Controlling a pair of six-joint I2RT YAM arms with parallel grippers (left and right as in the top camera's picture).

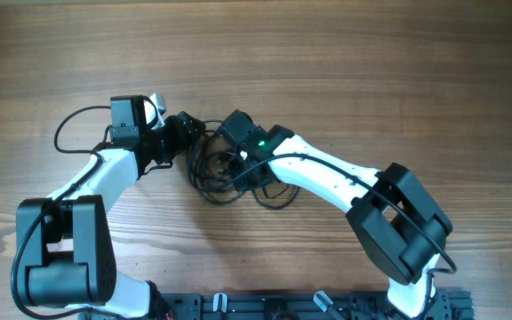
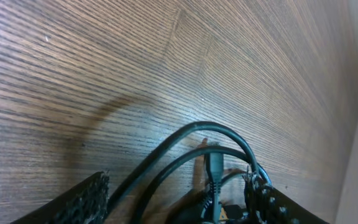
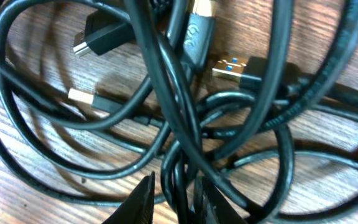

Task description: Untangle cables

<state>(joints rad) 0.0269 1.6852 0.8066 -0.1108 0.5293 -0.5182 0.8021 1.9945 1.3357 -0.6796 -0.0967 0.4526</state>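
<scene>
The cables lie as one black tangle of loops on the wooden table, between my two arms. My right gripper sits over the middle of the tangle. In the right wrist view its two dark fingers straddle a few upright strands of the cables; my right gripper is part open. Metal plug ends lie among the loops. My left gripper is at the tangle's left edge. Here my left gripper stands open, with two cable loops and a plug passing loosely between its fingers.
Bare wood surrounds the tangle on all sides. A thin arm wire loops out to the left of the left wrist. The arm bases and a black rail stand along the front edge.
</scene>
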